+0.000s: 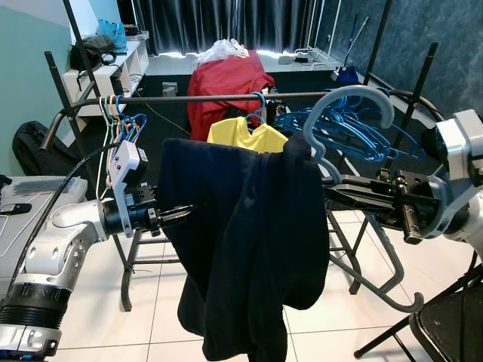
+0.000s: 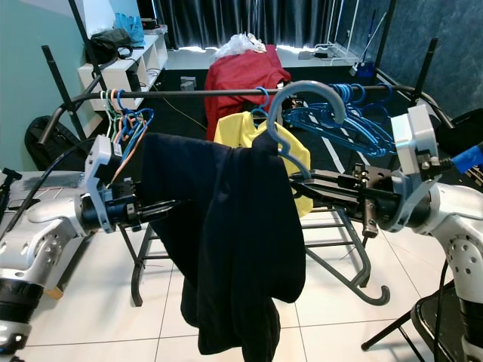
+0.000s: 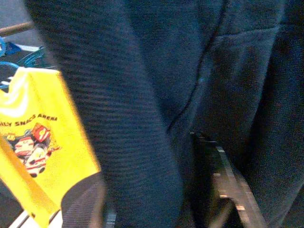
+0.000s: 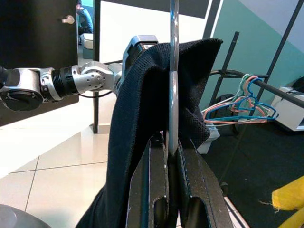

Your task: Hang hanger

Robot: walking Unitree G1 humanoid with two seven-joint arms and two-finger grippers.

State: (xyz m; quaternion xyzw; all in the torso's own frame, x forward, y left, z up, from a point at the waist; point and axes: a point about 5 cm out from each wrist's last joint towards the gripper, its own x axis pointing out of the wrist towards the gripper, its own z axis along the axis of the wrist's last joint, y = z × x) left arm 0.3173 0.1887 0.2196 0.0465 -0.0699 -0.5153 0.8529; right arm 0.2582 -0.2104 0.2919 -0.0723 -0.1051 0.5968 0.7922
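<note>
Firmly, right gripper (image 4: pixel 171 156) clamps hanger (image 2: pixel 302 96); left gripper (image 2: pixel 170 204) touching sweater (image 2: pixel 226 249)

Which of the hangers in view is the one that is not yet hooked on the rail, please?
The grey hanger carrying the dark garment, clamped by the right gripper. The blue hangers and the coloured ones all hang from the rail.

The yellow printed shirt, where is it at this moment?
In the left eye view, the yellow printed shirt hangs from the dark rail at centre, behind the dark navy garment, beside the blue hangers.

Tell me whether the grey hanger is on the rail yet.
Not yet. The grey hanger carries the dark garment, its hook in front of the rail, gripped by the right tool.
</note>
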